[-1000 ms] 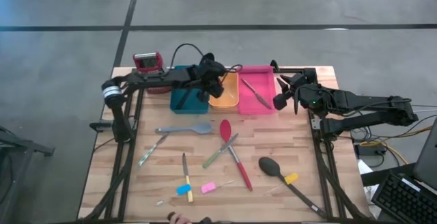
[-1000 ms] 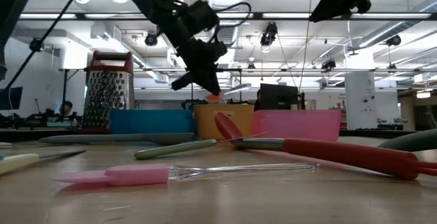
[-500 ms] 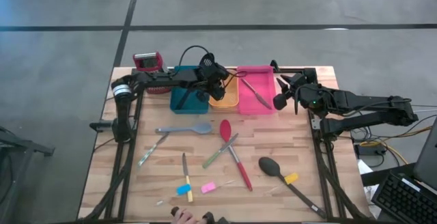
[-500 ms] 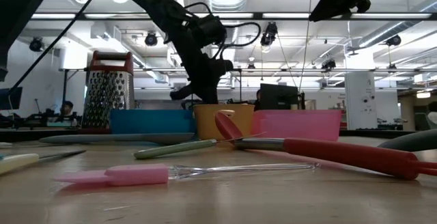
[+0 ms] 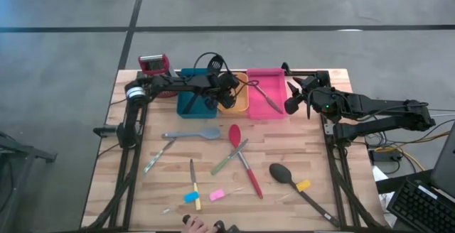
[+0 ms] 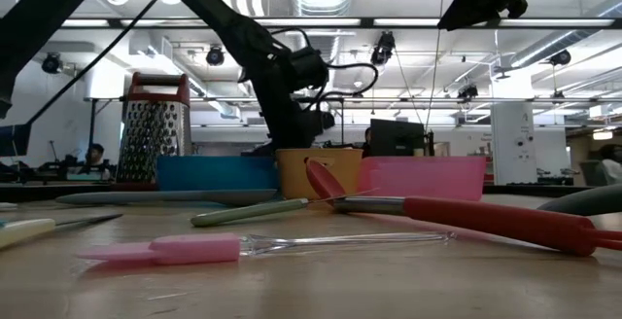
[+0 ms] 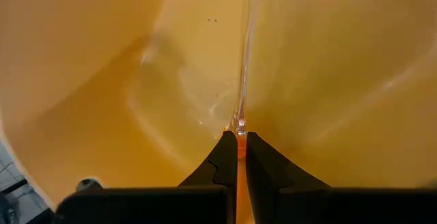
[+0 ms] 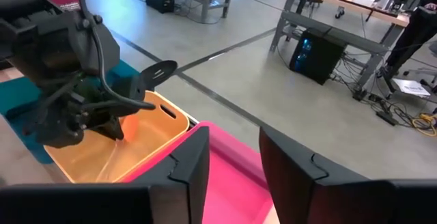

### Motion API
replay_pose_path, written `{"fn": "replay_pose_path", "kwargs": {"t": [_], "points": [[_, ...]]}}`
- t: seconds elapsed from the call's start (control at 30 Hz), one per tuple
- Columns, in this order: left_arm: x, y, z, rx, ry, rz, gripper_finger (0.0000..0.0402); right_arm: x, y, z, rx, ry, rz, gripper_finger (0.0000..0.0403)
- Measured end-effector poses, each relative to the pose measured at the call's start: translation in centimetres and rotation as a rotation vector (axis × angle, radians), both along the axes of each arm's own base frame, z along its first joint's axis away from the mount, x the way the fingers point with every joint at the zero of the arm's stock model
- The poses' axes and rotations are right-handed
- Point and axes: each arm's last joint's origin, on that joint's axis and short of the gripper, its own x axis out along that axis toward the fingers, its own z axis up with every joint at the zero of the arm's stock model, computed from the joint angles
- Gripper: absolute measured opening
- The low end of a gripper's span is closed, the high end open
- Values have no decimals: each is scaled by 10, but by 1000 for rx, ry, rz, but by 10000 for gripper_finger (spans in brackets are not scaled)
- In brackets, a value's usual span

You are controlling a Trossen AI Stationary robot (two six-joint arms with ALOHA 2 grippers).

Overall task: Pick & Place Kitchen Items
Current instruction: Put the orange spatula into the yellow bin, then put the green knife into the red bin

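My left gripper (image 5: pixel 231 94) reaches down into the orange bin (image 5: pixel 240 104), shut on a thin clear tool with an orange handle (image 8: pixel 127 126). My right gripper (image 8: pixel 232 162) hangs open over the pink bin (image 5: pixel 266 84), nothing between its fingers; a metal tool (image 5: pixel 266 96) lies in that bin. A black slotted spatula (image 8: pixel 160 70) sticks out of the teal bin (image 5: pixel 190 101). On the table lie a grey-blue spoon (image 5: pixel 192 134), a red spoon (image 5: pixel 242 155), a green-handled tool (image 5: pixel 227 158), a black spoon (image 5: pixel 288 177) and small pink (image 5: pixel 217 194) and yellow (image 5: pixel 303 185) pieces. My left gripper pinches the tool's orange handle end (image 7: pixel 240 146) between its two fingertips. The fingers slant down into the bin from the table's left, and lie along the tool. The clear rod (image 7: pixel 244 60) runs on ahead of the fingertips toward the bin's bottom; I cannot tell whether it touches.
A metal box grater with a red top (image 5: pixel 153 64) stands at the far left beside the teal bin. A knife (image 5: pixel 160 155) and a yellow-and-blue tool (image 5: pixel 193 190) lie near the table's left front. The three bins line the far edge.
My left gripper has sunk from above the orange bin down into it, staying shut on the orange-handled tool. The things on the table lie as before.
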Motion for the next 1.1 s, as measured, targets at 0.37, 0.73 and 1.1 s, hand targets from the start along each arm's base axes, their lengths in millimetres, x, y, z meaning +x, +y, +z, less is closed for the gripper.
{"fn": "replay_pose_path", "kwargs": {"t": [0.37, 0.73, 1.1], "points": [[3, -4, 8, -9, -61, 38, 127, 0, 0, -1, 0, 7, 0, 141], [1, -21, 28, 221, 21, 109, 148, 0, 0, -1, -8, 20, 4, 136], [-26, -76, 124, 277, -223, 78, 147, 0, 0, -1, -9, 23, 5, 99]]}}
